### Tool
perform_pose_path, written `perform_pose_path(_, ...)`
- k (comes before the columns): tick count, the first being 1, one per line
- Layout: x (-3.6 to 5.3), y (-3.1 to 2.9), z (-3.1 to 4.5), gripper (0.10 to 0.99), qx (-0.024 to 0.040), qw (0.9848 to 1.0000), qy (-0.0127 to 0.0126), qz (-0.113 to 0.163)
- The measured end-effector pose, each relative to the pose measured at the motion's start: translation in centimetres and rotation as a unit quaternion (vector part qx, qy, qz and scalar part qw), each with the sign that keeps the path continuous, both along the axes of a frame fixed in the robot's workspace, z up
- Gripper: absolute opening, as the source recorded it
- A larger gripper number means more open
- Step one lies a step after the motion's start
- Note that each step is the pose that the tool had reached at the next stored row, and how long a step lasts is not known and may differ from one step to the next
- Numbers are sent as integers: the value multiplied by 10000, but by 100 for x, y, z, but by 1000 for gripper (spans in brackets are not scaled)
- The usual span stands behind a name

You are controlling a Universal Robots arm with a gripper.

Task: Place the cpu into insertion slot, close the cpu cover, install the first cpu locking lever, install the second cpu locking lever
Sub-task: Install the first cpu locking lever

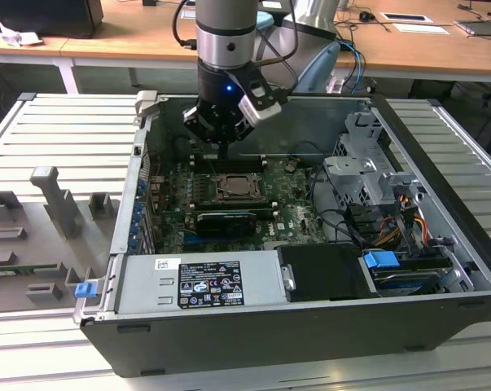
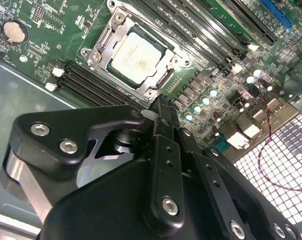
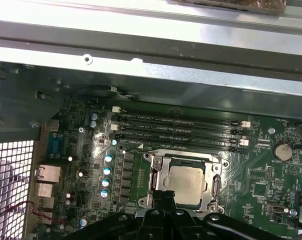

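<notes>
The open computer case (image 1: pixel 253 342) lies on its side on a slatted metal table (image 1: pixel 58 130), with the motherboard (image 1: pixel 298 213) flat on its floor. The gripper (image 1: pixel 226 150) hangs inside the case toward the motherboard's far edge in the exterior view, above the memory slots (image 3: pixel 181 131) and just beside the socket. Its two fingers are pressed together with nothing between them, and they appear clear of the board. In both wrist views the cpu cover (image 2: pixel 101 49) lies down flat over the socket, its silvery frame framing the chip. I cannot tell whether it is latched. The cpu (image 2: pixel 138 55) sits inside that frame, square to it and level, its dull metal top showing through the open centre. By the look of it the cpu is light, stiff and thin, with a smooth top that gives little grip. It probably has delicate contacts beneath, so it is best taken by two opposite edges and kept level. The cover looks like thin, springy sheet metal, and pressing on the frame's free edge, away from the hinge, would suit it better than pinching it.
</notes>
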State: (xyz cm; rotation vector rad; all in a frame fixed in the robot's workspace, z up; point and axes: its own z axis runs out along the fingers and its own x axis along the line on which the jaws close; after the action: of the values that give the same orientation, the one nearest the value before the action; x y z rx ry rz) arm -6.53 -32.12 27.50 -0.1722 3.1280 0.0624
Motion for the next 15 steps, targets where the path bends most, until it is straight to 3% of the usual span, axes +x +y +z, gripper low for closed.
perform_pose_path(15,-61,0,-11,106,0,10000,-46,0)
